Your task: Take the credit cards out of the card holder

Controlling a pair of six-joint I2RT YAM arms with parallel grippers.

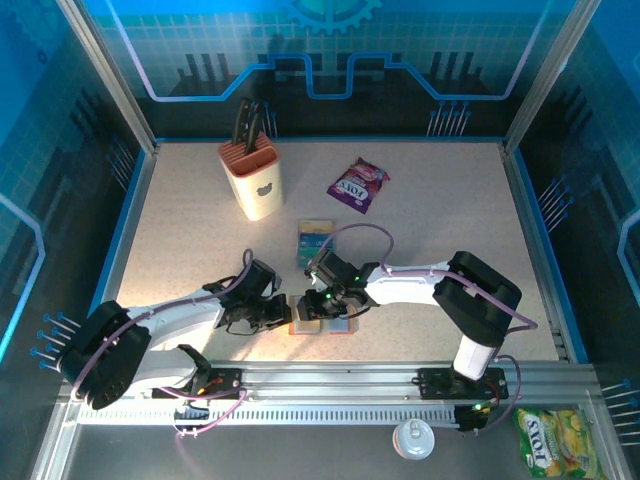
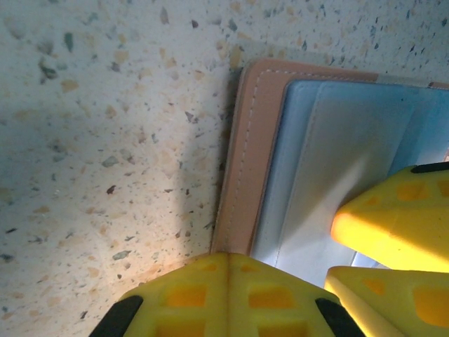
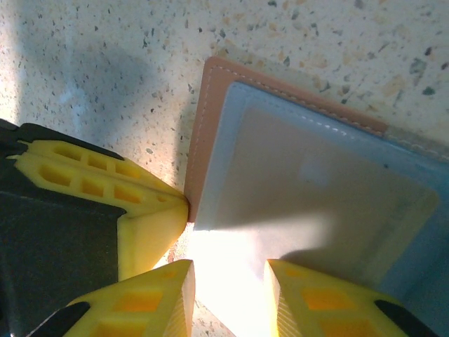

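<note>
The card holder (image 1: 343, 327) lies open on the table near the front edge, brown rim (image 2: 256, 140) around grey-blue clear sleeves (image 2: 337, 154). My left gripper (image 2: 228, 258) is shut, its tips pressed together on the holder's near rim; from the right wrist one of its fingers (image 3: 144, 221) touches the holder's corner (image 3: 203, 140). My right gripper (image 3: 228, 281) stands open over the sleeve's bright corner, a finger on each side. A tan card (image 3: 316, 189) shows through the sleeve. Teal and blue credit cards (image 1: 315, 243) lie stacked on the table behind the holder.
A tan knife block (image 1: 252, 178) stands at the back left and a purple snack packet (image 1: 358, 185) lies at the back centre. Below the table's front rail lie a white lid (image 1: 413, 438) and a yellow packet (image 1: 555, 440).
</note>
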